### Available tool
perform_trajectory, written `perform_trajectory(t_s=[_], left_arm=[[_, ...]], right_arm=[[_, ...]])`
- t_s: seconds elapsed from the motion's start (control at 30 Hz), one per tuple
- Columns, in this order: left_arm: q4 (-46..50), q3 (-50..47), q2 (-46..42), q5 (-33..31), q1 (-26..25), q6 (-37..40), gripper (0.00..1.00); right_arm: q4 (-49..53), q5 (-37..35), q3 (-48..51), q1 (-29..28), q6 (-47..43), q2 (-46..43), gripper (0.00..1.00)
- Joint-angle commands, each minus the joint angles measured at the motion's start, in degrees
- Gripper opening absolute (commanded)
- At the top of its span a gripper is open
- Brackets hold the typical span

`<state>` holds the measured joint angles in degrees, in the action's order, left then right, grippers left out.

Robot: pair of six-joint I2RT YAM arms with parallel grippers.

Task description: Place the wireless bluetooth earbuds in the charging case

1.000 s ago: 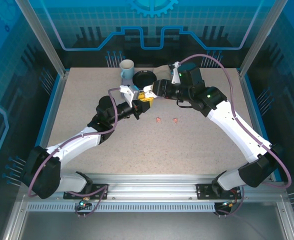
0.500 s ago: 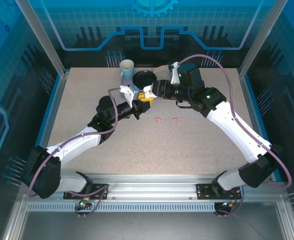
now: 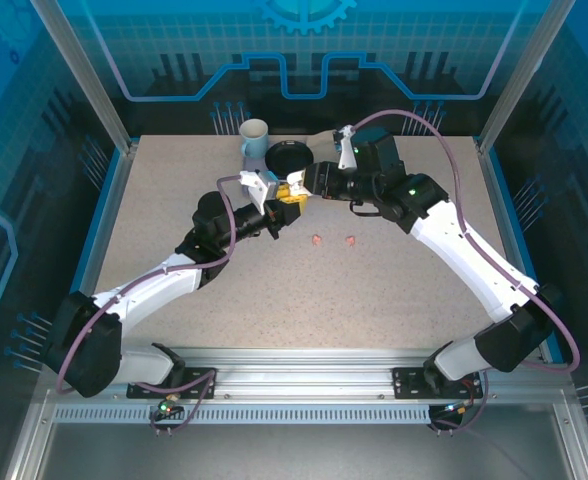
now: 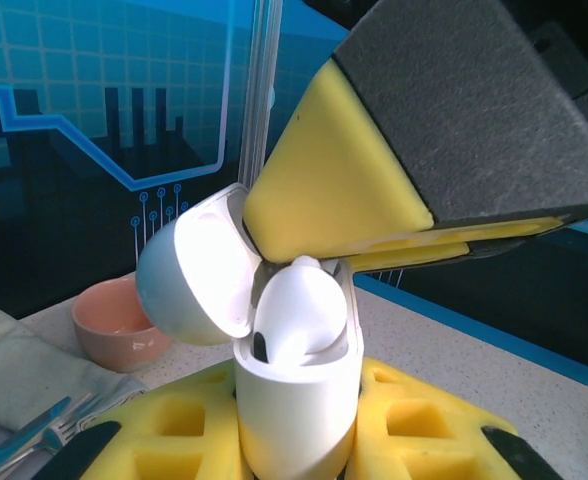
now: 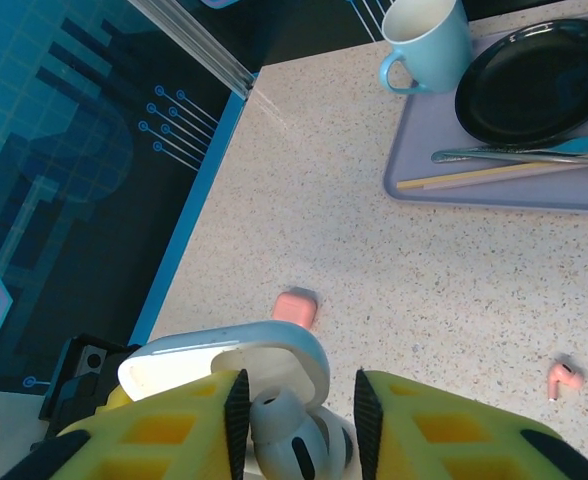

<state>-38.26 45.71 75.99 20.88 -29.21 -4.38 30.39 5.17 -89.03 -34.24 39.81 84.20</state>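
Two arms meet at one charging case (image 4: 296,400), and I list everything else by its place relative to that case.

1. Charging case: white and upright, with its lid (image 4: 199,270) swung open to one side. It is held clear of the table (image 3: 174,200).
2. Left gripper (image 4: 294,445): clamped on the lower body of the case, with a yellow pad against each side.
3. White earbud (image 4: 299,305): sits in the mouth of the case, its rounded top standing above the rim.
4. Right gripper (image 5: 296,388): directly over the open case, its two yellow fingers a little apart with the earbud between them. In my left wrist view one finger comes down right beside the earbud's top and the lid. I cannot tell whether the fingers actually pinch the earbud, because the contact is hidden.
5. Pink earbud (image 5: 295,307): lies on the table, on the arm-base side of the case and apart from it.
6. Second pink earbud (image 5: 564,378): also on the table on that side, apart from the first.
7. Tray (image 5: 444,185): on the far side of the case. It carries a pale blue mug (image 5: 424,40), a black plate (image 5: 539,65) and cutlery (image 5: 519,155).
8. Pink bowl (image 4: 114,325): behind the case in the left wrist view.
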Motion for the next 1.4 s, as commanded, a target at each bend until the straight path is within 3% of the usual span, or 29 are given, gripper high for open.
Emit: perform_trajectory(t_s=[0.0, 0.27, 0.5, 0.93, 1.1, 1.37], left_arm=[[-1.6, 1.5, 0.0, 1.0, -0.3, 0.8, 0.0], [-1.5, 1.4, 0.0, 1.0, -0.3, 0.6, 0.0], [-1.1, 1.4, 0.0, 0.9, -0.2, 1.0, 0.0], [3.3, 3.2, -0.1, 3.1, -0.3, 3.8, 0.0], [5.3, 3.9, -0.1, 4.7, -0.3, 4.4, 0.0], [7.2, 4.7, -0.1, 7.0, -0.2, 4.3, 0.0]], right_arm=[[-0.2, 0.5, -0.8, -0.7, -1.2, -0.2, 0.32], [0.1, -0.9, -1.3, 0.9, -2.1, -2.6, 0.16], [0.9, -0.4, -2.8, 2.0, -6.2, -3.8, 0.09], [13.4, 4.8, -10.0, 0.8, -42.7, -4.2, 0.1], [17.5, 0.4, -10.2, -1.8, -51.7, -3.3, 0.08], [15.7, -12.1, -8.9, -6.1, -55.6, -0.3, 0.07]])
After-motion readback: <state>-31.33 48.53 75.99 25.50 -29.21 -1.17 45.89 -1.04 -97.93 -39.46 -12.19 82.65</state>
